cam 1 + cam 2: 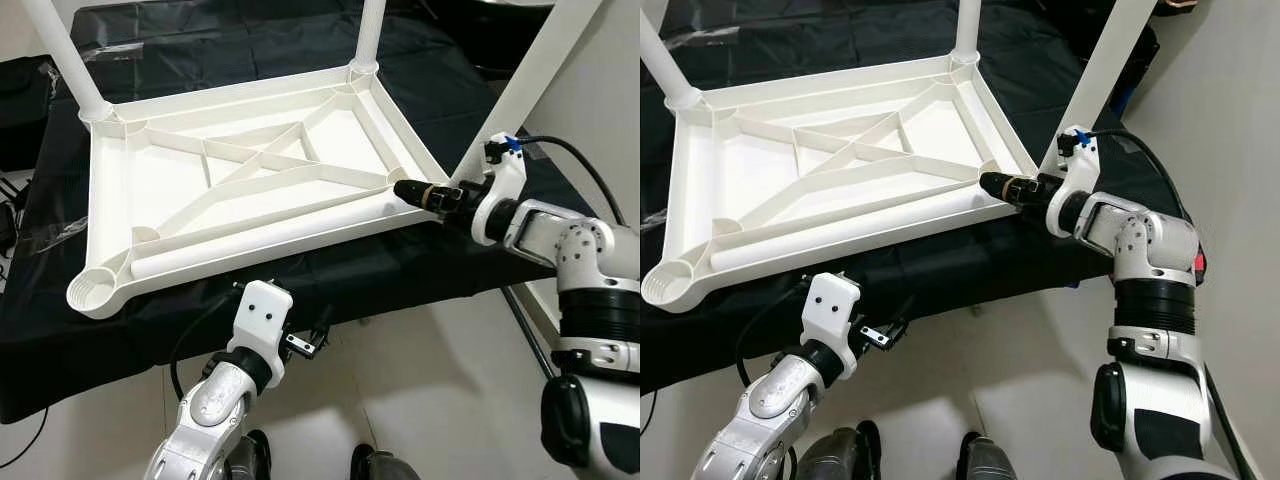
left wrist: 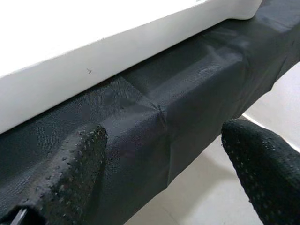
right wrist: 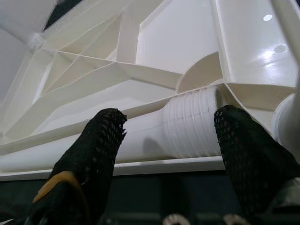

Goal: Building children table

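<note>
The white children's table top (image 1: 160, 185) lies upside down on a black-covered table (image 1: 400, 265). Legs stand in the two far corners (image 1: 65, 50) (image 1: 370, 30), and a third leg (image 1: 530, 70) rises from the near right corner. A loose leg (image 1: 270, 238) lies inside along the near rim. The near left socket (image 1: 92, 290) holds nothing. My right gripper (image 1: 415, 192) is at the near right corner, open, its fingers either side of the loose leg's threaded end (image 3: 192, 124). My left gripper (image 1: 305, 342) hangs open below the table's front edge, facing the black cloth (image 2: 154, 117).
The black cloth drapes over the front edge (image 1: 120, 350). Pale floor (image 1: 440, 400) lies below, with my feet (image 1: 375, 465) at the bottom. A white wall (image 1: 1240, 120) stands close on the right. Dark gear and cables (image 1: 15, 130) sit at the left.
</note>
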Controlling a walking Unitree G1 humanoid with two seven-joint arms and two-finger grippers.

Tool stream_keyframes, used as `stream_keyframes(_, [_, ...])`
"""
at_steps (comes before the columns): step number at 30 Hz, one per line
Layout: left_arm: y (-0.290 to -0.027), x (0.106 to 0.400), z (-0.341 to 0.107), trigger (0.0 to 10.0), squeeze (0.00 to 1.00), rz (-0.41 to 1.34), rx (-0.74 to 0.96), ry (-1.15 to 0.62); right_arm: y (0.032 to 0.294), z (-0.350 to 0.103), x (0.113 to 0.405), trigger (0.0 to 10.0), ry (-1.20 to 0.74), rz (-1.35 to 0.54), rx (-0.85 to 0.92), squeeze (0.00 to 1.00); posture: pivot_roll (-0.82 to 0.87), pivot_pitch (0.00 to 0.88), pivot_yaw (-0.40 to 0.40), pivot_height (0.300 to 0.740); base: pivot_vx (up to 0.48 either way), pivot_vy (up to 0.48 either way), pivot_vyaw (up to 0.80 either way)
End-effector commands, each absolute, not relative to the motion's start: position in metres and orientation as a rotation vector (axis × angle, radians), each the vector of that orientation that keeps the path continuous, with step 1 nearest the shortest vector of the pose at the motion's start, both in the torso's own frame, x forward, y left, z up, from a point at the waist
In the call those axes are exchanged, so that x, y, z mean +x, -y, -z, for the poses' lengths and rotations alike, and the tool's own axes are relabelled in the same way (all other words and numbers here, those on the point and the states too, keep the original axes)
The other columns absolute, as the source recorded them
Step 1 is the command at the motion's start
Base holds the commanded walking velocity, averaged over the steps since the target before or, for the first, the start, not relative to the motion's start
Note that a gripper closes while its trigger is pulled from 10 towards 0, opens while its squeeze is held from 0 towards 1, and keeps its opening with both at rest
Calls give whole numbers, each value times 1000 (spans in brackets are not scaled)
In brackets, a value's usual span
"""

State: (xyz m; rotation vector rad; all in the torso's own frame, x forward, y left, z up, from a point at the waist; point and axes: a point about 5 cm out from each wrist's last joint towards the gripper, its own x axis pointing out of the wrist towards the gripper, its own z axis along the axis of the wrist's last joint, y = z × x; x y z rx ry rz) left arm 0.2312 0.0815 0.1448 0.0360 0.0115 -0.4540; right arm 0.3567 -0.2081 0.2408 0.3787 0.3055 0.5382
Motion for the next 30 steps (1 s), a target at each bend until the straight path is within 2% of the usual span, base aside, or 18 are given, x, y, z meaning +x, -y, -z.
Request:
stream_keyframes(1, [-83, 228, -144, 10000, 0, 451, 56, -23, 200, -245, 355, 10000, -305, -618, 399, 0, 108, 265, -60, 740, 0, 0, 0])
stream_keyframes(10, [-82, 228, -144, 10000, 0, 451, 55, -22, 192, -246, 348, 10000, -302, -712, 445, 0, 109, 255, -62, 740, 0, 0, 0])
stream_keyframes(12, [-81, 228, -146, 10000, 0, 458, 63, -15, 192, -244, 351, 10000, -288, -652, 361, 0, 111, 252, -64, 740, 0, 0, 0])
stream_keyframes(14, [-81, 228, -146, 10000, 0, 458, 63, -15, 192, -244, 351, 10000, -288, -652, 361, 0, 111, 252, -64, 740, 0, 0, 0])
stream_keyframes(18, [-75, 231, -148, 10000, 0, 542, 169, -15, 196, -245, 355, 10000, -295, -581, 288, 0, 106, 244, -62, 740, 0, 0, 0])
stream_keyframes(20, [-75, 237, -148, 10000, 0, 618, 317, -12, 199, -247, 357, 10000, -301, -550, 245, 0, 105, 239, -61, 740, 0, 0, 0])
stream_keyframes(22, [-82, 246, -151, 10000, 0, 612, 386, 10, 201, -249, 357, 10000, -299, -544, 230, 0, 105, 239, -61, 740, 0, 0, 0])
stream_keyframes(30, [-94, 267, -168, 10000, 0, 527, 436, 94, 204, -245, 356, 10000, -307, -529, 206, 0, 101, 231, -58, 740, 0, 0, 0])
